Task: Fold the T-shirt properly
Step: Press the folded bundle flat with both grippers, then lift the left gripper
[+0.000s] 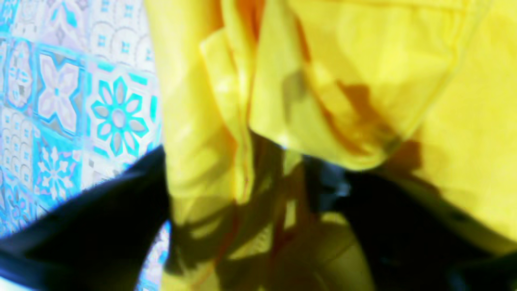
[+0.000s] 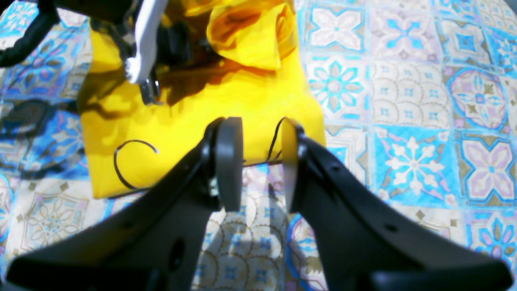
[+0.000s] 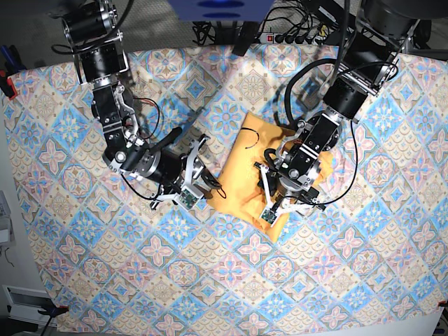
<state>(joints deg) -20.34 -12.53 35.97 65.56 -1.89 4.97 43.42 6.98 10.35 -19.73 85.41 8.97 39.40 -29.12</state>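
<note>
Folded T-shirt (image 3: 245, 175), long axis diagonal across tablecloth (image 3: 84, 266); right gripper (image 2: 261, 161) agape, empty; left gripper (image 3: 280, 183) open, whether moving unclear.

Overhead base view; close wrist views, all sharing the T-shirt (image 3: 245, 175).

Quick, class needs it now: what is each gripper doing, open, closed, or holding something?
Left gripper: over the T-shirt; open; whether it is moving cannot be told.
Right gripper: open, holding nothing.
</note>
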